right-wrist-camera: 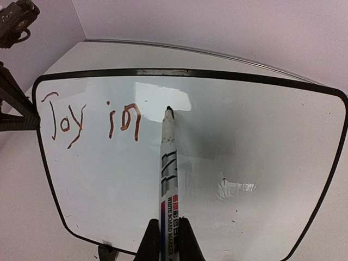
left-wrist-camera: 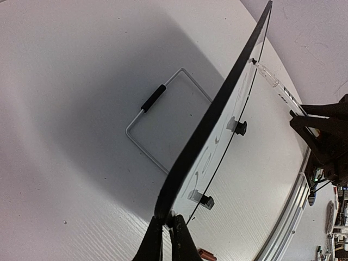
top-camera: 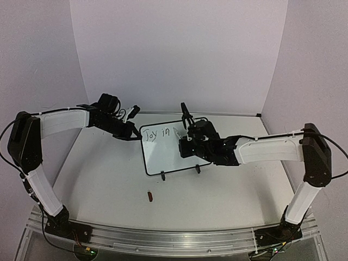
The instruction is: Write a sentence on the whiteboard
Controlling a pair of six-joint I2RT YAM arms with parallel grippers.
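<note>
The whiteboard (top-camera: pixel 163 155) stands tilted at the table's middle on two black clip feet (top-camera: pixel 162 175). Red writing "Joy in" (right-wrist-camera: pixel 92 117) runs along its top left. My left gripper (top-camera: pixel 132 135) is shut on the board's left edge; in the left wrist view the gripper (left-wrist-camera: pixel 167 223) pinches the black frame (left-wrist-camera: pixel 217 109). My right gripper (top-camera: pixel 184 140) is shut on a whiteboard marker (right-wrist-camera: pixel 168 168). The gripper (right-wrist-camera: pixel 169 239) holds the marker's barrel, and its tip touches the board (right-wrist-camera: pixel 244 141) just right of "in".
A small red marker cap (top-camera: pixel 149 196) lies on the table in front of the board, also in the left wrist view (left-wrist-camera: pixel 206 254). A wire stand (left-wrist-camera: pixel 163 109) lies flat behind the board. Walls close the table at the back and both sides.
</note>
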